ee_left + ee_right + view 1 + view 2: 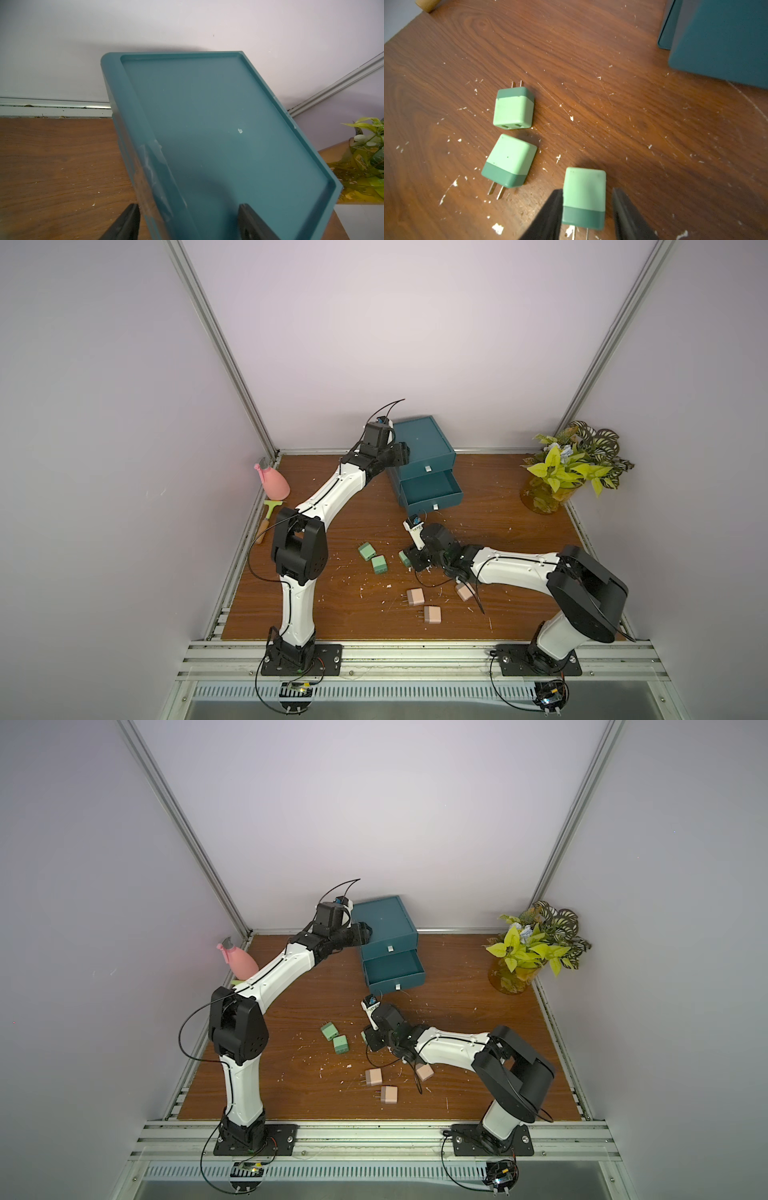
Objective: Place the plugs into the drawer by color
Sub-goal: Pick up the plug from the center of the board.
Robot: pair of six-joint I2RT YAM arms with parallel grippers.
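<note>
Chest: the dark teal plastic chest of drawers stands at the far middle of the brown wood-grain desk. Its top drawer is closed and its second drawer is pulled out toward the near side.
Left tool: the left tool is at the chest's top left edge and released. Its fingers are spread wide, one beside the side wall and one over the lid.
Right tool: the right tool is low over mid-desk and released. Its jaws stand apart astride a green cube-shaped plastic plug lying flat; one finger touches the plug and a gap shows at the other.
Other green plugs: a second green plug and a third green plug lie just left of it, close together.
Beige-pink plugs: a first beige-pink plug and a second beige-pink plug lie nearer. A third beige-pink plug is partly under the right arm.
</note>
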